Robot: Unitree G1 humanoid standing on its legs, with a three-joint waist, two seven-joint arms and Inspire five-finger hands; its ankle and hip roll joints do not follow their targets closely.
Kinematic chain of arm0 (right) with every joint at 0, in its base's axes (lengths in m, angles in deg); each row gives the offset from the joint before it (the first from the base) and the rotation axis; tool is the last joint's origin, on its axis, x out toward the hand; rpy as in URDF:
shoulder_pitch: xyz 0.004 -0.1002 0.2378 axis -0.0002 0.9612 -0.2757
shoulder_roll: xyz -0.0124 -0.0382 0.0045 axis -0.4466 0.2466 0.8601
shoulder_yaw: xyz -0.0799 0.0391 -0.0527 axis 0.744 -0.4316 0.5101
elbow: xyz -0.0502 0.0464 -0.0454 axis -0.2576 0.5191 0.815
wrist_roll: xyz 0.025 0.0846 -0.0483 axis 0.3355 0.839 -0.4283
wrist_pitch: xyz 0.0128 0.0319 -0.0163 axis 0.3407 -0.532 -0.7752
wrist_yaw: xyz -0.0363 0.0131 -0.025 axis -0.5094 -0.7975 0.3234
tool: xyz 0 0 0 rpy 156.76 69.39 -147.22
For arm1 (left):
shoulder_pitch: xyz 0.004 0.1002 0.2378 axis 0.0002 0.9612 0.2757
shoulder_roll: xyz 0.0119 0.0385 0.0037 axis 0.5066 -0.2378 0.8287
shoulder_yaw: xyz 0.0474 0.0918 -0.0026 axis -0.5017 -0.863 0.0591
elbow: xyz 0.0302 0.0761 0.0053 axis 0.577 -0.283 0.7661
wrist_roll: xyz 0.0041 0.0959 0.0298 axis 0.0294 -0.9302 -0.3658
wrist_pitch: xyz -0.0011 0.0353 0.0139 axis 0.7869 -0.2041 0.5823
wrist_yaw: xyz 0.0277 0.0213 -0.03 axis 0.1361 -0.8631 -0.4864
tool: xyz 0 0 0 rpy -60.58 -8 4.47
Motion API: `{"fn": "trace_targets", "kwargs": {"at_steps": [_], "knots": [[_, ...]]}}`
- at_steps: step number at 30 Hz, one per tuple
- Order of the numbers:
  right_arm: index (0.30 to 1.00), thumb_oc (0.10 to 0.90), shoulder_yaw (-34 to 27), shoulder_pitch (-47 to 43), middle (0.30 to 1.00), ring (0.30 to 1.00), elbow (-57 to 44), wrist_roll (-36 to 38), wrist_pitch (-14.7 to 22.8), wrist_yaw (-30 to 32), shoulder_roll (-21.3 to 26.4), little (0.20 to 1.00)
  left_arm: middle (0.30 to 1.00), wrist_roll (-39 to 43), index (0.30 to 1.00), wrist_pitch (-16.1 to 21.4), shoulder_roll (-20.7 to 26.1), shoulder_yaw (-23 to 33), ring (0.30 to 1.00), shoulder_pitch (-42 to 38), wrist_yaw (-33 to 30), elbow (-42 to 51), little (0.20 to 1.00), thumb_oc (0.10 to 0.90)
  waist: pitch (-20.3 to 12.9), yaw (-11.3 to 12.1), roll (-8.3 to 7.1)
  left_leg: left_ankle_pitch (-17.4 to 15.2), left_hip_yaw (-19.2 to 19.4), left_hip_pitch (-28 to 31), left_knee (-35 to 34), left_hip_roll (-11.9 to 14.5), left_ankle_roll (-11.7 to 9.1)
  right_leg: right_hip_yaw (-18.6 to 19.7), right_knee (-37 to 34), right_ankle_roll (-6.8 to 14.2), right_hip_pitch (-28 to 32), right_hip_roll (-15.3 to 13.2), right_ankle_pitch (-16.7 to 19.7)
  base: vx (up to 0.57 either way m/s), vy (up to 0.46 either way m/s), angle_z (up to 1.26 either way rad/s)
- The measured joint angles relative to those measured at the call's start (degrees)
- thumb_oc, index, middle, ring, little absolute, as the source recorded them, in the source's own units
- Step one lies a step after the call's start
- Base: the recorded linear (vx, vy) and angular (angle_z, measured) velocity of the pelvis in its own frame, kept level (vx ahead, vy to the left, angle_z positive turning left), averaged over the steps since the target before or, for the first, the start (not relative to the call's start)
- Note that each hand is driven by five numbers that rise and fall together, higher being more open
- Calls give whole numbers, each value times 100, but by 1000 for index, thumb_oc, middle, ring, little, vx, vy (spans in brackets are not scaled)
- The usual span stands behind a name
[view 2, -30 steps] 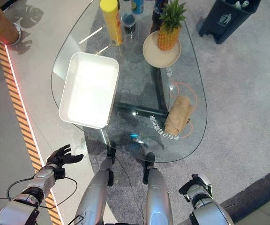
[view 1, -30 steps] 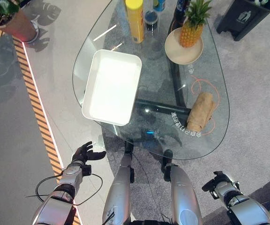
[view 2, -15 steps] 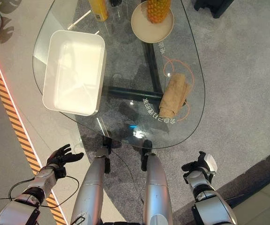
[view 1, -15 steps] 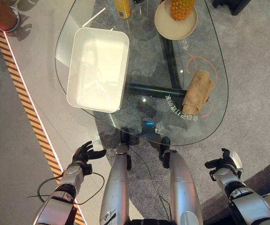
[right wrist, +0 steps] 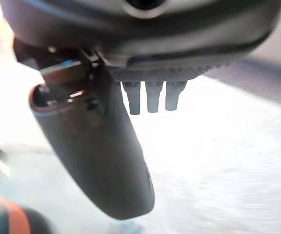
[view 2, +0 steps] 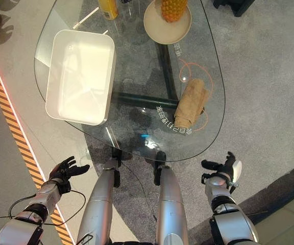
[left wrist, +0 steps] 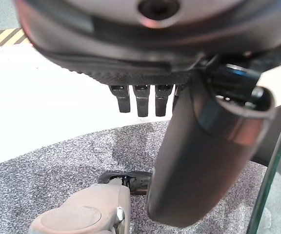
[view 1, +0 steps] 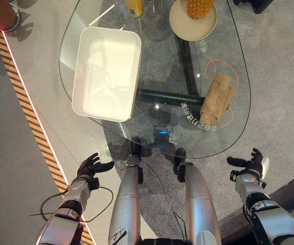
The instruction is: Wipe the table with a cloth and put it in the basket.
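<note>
Glass table [view 1: 137, 135], rounded | tan rolled cloth [view 1: 216, 99]; white rectangular basket [view 1: 106, 71] | left hand [view 1: 90, 167], right hand [view 1: 251, 162] spread, empty

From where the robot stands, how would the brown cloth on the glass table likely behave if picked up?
The brown cloth lies folded in soft, rumpled layers, so it would probably droop and unfold. It looks thin, so likely light. On the smooth glass table it may slide before lifting.
</note>
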Motion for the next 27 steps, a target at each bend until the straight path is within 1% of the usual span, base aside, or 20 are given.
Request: {"fn": "trace_targets", "kwargs": {"at_steps": [1, 3, 4, 11, 14, 19, 22, 23, 25, 27], "knots": [[900, 800, -57, 82, 900, 900, -504, 129, 119, 197, 2, 900, 900, 3, 900, 43, -8, -1, 900, 39, -17, 22, 900, 800, 0, -12, 0, 0, 4, 0, -5, 0, 0, 2, -8, 0, -5, 12, 5, 2, 36, -3], [900, 800, -72, 72, 900, 900, -1126, 268, 321, 495, 4, 900, 900, 12, 900, 69, -34, -5, 900, 83, -97, 51, 900, 800, 0, -29, 0, 0, 6, -1, -11, 0, 1, 6, -35, -3, -4, 5, 18, -7, 37, -3], [900, 800, -67, -12, 900, 900, -1319, 279, 496, 621, 9, 900, 900, 18, 900, 70, -38, -13, 900, 91, -102, 65, 900, 800, 0, -29, 0, -1, 11, -2, -15, 0, 1, 10, -53, -38, -1, 2, 49, -11, 33, -3], [900, 800, -73, -337, 900, 900, -2468, 217, 873, 1363, 48, 900, 900, 159, 900, 196, -40, -14, 900, 141, -116, 113, 900, 800, 0, -1, 0, 1, 32, -2, -102, -32, 6, 26, -144, 9, -1, -1, 94, -3, 33, 0], [900, 800, -68, -303, 900, 900, -3012, -130, 913, 1587, 44, 900, 900, 195, 900, 216, -41, -13, 900, 193, -131, 113, 900, 800, 0, -17, 0, -4, 54, 3, -146, -39, 19, 27, -180, 14, -5, -12, 97, 2, 27, -1], [900, 800, -26, -178, 900, 900, -3678, -535, 917, 1694, 26, 900, 900, 197, 900, 235, -83, -9, 900, 215, -138, 116, 900, 800, 0, -28, 0, 1, 72, 25, -217, -46, 27, 32, -201, 16, -14, -23, 96, 0, 0, 0], [900, 800, 115, -54, 900, 900, -4139, -856, 841, 1723, 14, 900, 900, 196, 900, 277, -180, 2, 900, 267, -179, 165, 900, 800, 0, -28, 0, 28, 135, 88, -349, -47, 58, 48, -273, 36, -15, -23, 110, 5, 15, -6], [900, 800, 238, -49, 900, 900, -4259, -1041, 793, 1723, 13, 900, 900, 196, 900, 296, -232, 8, 900, 288, -201, 166, 900, 800, 0, -80, 0, 68, 156, 96, -376, -52, 74, 61, -284, 49, -15, -27, 119, 0, 0, 0], [900, 800, 366, -39, 900, 900, -4389, -1294, 699, 1722, -28, 900, 900, 193, 900, 325, -293, 7, 900, 303, -201, 188, 900, 800, 0, -142, 0, 83, 161, 95, -388, -58, 81, 60, -295, 57, -12, -35, 123, 0, 0, 0], [900, 800, 504, -38, 900, 900, -4415, -1400, 581, 1689, -46, 900, 900, 193, 900, 352, -338, 7, 900, 303, -202, 234, 900, 800, 0, -139, 1, 85, 170, 106, -390, -57, 81, 65, -293, 58, -9, -37, 123, 0, 0, 0]]}}
